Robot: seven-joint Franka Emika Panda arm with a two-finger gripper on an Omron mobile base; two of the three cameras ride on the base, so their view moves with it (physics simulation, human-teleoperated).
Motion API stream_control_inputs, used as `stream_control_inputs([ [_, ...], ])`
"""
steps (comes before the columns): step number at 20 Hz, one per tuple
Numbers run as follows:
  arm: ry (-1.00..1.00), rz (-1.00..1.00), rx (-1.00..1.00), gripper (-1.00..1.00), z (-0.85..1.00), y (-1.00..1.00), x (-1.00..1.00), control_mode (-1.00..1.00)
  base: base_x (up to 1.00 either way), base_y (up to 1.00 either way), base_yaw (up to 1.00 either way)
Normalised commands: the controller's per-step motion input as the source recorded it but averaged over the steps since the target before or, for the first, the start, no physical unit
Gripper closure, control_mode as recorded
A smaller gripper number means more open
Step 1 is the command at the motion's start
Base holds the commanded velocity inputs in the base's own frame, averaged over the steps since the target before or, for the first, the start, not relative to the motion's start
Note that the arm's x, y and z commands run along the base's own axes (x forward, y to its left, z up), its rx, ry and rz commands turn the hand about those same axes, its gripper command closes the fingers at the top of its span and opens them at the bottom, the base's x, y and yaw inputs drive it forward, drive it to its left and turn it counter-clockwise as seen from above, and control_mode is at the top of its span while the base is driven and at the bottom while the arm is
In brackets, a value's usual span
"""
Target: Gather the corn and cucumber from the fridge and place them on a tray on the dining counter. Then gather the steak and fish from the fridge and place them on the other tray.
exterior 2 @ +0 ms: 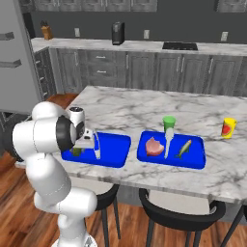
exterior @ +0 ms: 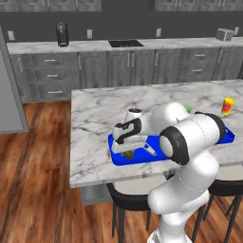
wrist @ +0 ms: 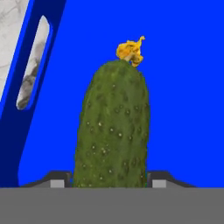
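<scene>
Over counter point(exterior: 95, 114), left base view: hand point(exterior: 135, 151) low above near blue tray point(exterior: 114, 153), cucumber point(exterior: 128, 154) under it on tray floor.

Right base view: same tray point(exterior 2: 116, 144), cucumber point(exterior 2: 77, 152) at 9 o'clock end; steak point(exterior 2: 154, 146) on other tray, 3 o'clock.

Hand view: cucumber between fingertips point(wrist: 59, 181), jaws flanking it closely; gripping or releasing, cannot tell. Advise: part wider, lift straight, avoid rolling it.

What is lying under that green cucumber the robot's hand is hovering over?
Under the cucumber is the bright-blue tray, whose slotted rim shows marble dining counter through it. The patch of tray floor directly beneath the cucumber is covered, so nothing can be told about it.
</scene>
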Motion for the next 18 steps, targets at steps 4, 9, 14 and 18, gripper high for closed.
stream_control_inputs([
  [4,-0.04,-0.02,0.00,-1.00,0.18,0.02,-0.29,-1.00,0.00,0.00,0.00],
  [9,-0.08,0.00,0.00,-1.00,0.42,0.00,-0.33,-1.00,0.00,0.00,0.00],
  [14,-0.13,0.00,0.00,-1.00,0.60,0.00,-0.50,-1.00,0.00,0.00,0.00],
  [18,-0.22,0.00,0.00,-1.00,0.78,0.00,-0.70,-1.00,0.00,0.00,0.00],
])
